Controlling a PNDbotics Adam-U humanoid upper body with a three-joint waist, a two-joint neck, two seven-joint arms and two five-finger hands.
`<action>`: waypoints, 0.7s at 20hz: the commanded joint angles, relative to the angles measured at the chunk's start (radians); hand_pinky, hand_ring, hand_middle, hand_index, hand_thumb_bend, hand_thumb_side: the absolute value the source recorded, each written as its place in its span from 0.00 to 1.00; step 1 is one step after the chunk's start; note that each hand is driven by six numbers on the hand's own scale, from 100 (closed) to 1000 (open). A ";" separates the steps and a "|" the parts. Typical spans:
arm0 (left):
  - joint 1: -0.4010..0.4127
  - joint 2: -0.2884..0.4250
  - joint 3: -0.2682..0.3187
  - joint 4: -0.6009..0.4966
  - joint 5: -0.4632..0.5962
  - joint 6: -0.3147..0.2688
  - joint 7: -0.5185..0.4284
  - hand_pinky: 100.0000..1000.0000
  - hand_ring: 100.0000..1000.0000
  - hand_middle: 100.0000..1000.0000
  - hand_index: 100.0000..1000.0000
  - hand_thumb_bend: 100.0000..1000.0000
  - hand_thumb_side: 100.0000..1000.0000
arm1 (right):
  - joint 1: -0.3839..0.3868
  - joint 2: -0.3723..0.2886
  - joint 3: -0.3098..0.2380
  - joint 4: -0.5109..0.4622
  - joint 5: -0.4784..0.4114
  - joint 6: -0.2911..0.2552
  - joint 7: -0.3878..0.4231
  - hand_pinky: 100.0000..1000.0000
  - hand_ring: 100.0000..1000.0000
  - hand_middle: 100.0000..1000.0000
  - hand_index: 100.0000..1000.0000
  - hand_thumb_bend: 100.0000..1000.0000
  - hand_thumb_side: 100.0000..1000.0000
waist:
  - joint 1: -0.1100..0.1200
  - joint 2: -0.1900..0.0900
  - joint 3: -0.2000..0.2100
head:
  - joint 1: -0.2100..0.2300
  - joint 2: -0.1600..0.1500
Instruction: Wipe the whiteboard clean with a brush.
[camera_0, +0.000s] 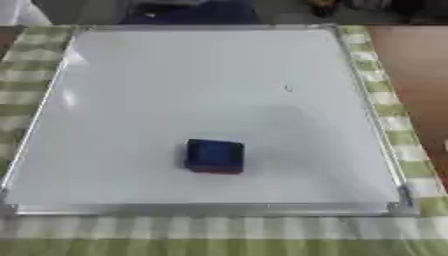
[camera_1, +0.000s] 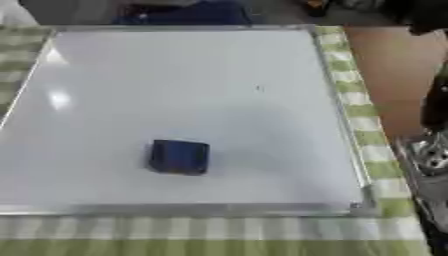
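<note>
A whiteboard (camera_0: 131, 75) with a silver frame lies flat on the table and fills most of both views. A blue block-shaped brush (camera_0: 214, 156) with a dark red base rests on the board's near middle, with nothing touching it. A small dark mark (camera_0: 287, 88) shows on the board's right half; the rest of its surface looks white. Black and silver parts of my right arm and hand (camera_1: 429, 150) stand at the right edge of the right eye view, off the board and well right of the brush. My left hand shows in no view.
A green and white checked cloth (camera_0: 219, 235) covers the table under the board. Bare brown tabletop (camera_0: 416, 60) lies to the right of the cloth. Dark objects (camera_0: 192, 12) sit beyond the board's far edge.
</note>
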 joint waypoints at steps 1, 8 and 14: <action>-0.006 0.017 -0.002 -0.019 0.004 -0.001 -0.007 0.56 0.75 0.73 0.58 0.19 1.00 | -0.042 -0.113 0.030 -0.020 0.058 0.042 0.104 0.55 0.51 0.46 0.06 0.00 0.93 | 0.001 -0.025 0.000 | -0.010 0.012; -0.005 0.024 -0.007 -0.019 0.009 -0.001 -0.013 0.56 0.75 0.73 0.58 0.19 1.00 | -0.175 -0.256 0.120 -0.020 0.192 0.095 0.339 0.59 0.58 0.53 0.00 0.00 0.90 | -0.002 -0.046 0.003 | -0.019 0.021; -0.003 0.028 -0.012 -0.019 0.013 0.001 -0.018 0.56 0.75 0.73 0.59 0.19 1.00 | -0.289 -0.312 0.204 -0.020 0.278 0.080 0.491 0.63 0.66 0.61 0.00 0.11 0.87 | -0.007 -0.053 0.013 | -0.023 0.020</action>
